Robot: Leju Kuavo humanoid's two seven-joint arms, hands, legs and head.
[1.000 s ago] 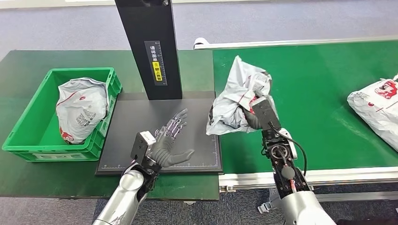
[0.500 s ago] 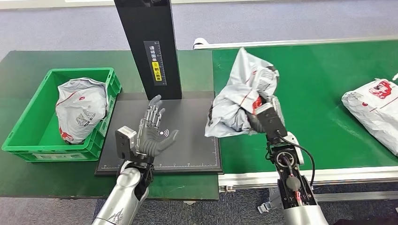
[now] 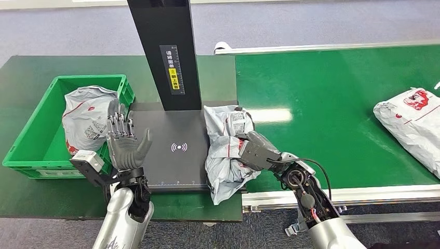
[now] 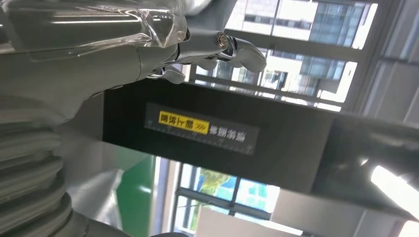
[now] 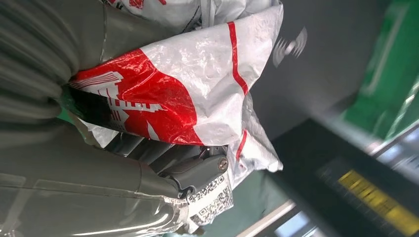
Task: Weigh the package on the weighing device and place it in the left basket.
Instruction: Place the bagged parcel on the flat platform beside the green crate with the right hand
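Observation:
A crumpled grey and red package (image 3: 224,150) lies on the right side of the black weighing plate (image 3: 171,155), overhanging its front right corner. My right hand (image 3: 254,151) grips it from the right; the right wrist view shows the package (image 5: 197,94) pressed against my fingers (image 5: 192,170). My left hand (image 3: 123,142) is raised upright with fingers spread, holding nothing, at the plate's left edge beside the green basket (image 3: 31,150). In the left wrist view my left hand (image 4: 148,54) is in front of the scale's black column (image 4: 222,143).
The green basket holds another grey package (image 3: 88,119). The scale's black column (image 3: 168,52) rises at the back of the plate. A third package (image 3: 412,122) lies at the right on the green conveyor belt (image 3: 337,109).
My right hand has brought the package down and left from above the belt onto the weighing plate. My left hand has moved left off the plate and turned upright. The belt package has shifted left.

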